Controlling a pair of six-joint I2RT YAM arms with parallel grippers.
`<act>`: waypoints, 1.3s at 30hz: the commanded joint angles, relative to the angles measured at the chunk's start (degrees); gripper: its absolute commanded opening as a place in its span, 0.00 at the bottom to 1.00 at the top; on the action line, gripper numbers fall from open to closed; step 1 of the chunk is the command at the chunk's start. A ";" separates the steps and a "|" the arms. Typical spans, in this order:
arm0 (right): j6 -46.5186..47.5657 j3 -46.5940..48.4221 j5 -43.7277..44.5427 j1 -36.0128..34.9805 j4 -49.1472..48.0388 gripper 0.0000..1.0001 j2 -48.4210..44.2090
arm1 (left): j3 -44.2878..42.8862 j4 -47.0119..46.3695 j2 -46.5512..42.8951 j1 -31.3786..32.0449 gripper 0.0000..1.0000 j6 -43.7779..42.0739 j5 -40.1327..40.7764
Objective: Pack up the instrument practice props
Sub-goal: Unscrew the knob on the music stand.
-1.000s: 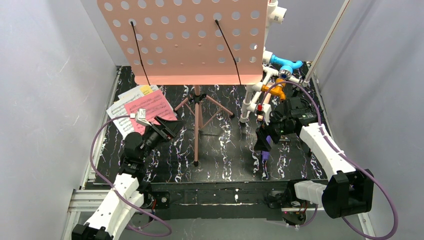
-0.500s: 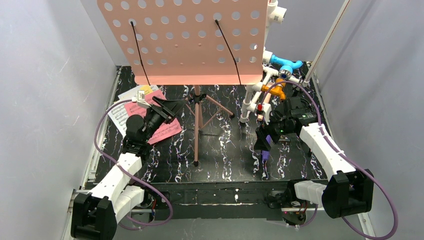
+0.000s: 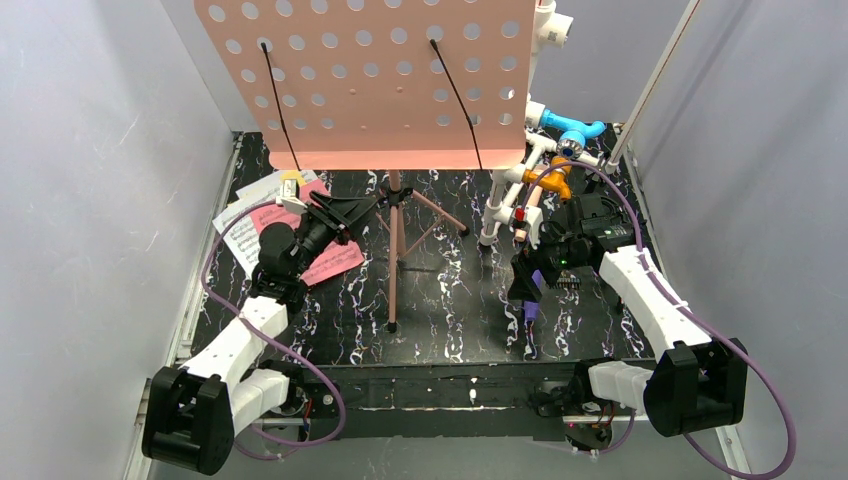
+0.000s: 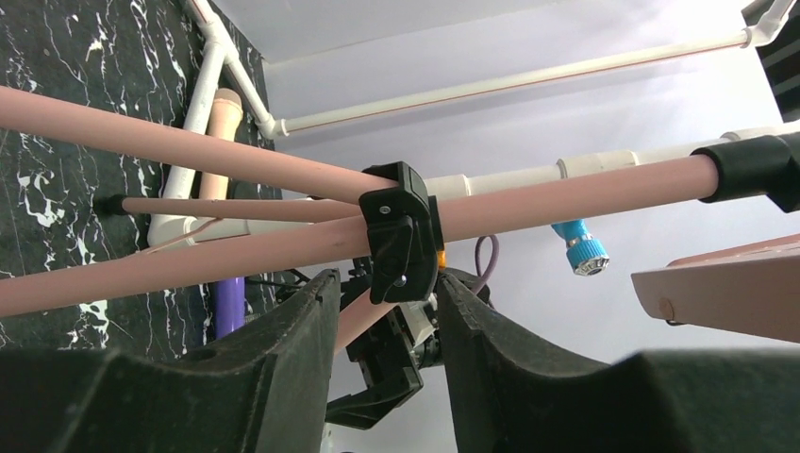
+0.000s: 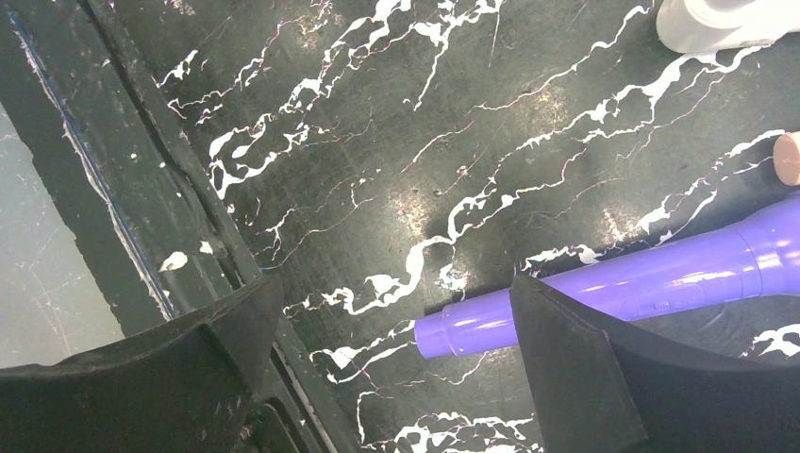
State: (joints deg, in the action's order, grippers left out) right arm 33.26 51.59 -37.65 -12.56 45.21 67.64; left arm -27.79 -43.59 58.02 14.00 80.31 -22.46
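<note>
Bright, even light from above. Soft shadows on black table [image 3: 450, 320], little shiny spots. Left pincer [image 4: 384, 283] dark, blurry up close. Right wrist view sharp in middle.

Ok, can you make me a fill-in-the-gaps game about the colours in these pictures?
1. The big board with round holes is ____.
2. The microphone lying by the right gripper is ____.
3. The clamp in front of the left gripper is ____.
4. The sheet lying on the music pages is ____.

Missing words: pink, purple, black, pink.
</note>
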 commanded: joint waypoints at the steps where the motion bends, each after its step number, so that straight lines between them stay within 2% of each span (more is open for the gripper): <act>1: 0.01 1.14 -0.12 -0.36 -0.91 1.00 -0.65 | -3.45 0.57 0.87 0.87 0.39 1.74 -0.86; 4: 0.01 1.14 -0.06 -0.36 -0.86 1.00 -0.76 | -4.13 1.15 1.64 1.63 0.37 1.75 -0.57; 11: -0.06 1.08 -0.06 -0.36 -0.91 1.00 -0.93 | -5.79 4.57 2.54 2.82 0.24 2.88 0.68; 13: -0.10 1.05 -0.06 -0.36 -0.91 1.00 -0.93 | -6.23 5.40 2.70 2.95 0.19 3.96 1.41; 16: -0.09 1.03 -0.06 -0.36 -0.91 1.00 -0.97 | -6.52 7.38 2.50 3.40 0.03 7.20 3.05; 17: -0.09 1.05 -0.06 -0.36 -0.91 1.00 -1.01 | -6.64 8.45 2.38 3.64 0.00 8.68 3.72; 23: -0.03 1.03 0.03 -0.36 -0.87 1.00 -1.02 | -8.06 22.01 -0.70 5.41 0.00 22.16 8.46; 28: -0.05 1.05 0.06 -0.35 -0.74 1.00 -1.35 | -9.69 28.16 -3.16 6.27 0.00 24.31 10.30; 29: -0.07 0.98 0.10 -0.36 -0.74 1.00 -1.44 | -9.98 28.70 -3.37 6.39 0.02 24.34 10.33; 32: -0.12 0.97 0.12 -0.36 -0.80 1.00 -1.45 | -10.58 29.27 -3.90 6.40 0.29 23.88 10.50; 34: -0.07 0.94 0.12 -0.35 -0.82 1.00 -1.50 | -10.78 29.43 -4.12 6.40 0.41 23.37 10.46; 37: -0.18 0.97 0.25 -0.36 -0.74 1.00 -1.62 | -10.60 29.53 -4.60 6.44 0.65 22.48 10.12; 39: -0.12 0.97 0.37 -0.36 -0.65 1.00 -1.70 | -9.92 29.60 -5.26 6.43 0.76 21.44 10.07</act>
State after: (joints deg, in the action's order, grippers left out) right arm 33.21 51.59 -37.43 -12.56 45.15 67.42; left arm -36.60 -15.59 55.05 20.12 103.13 -12.78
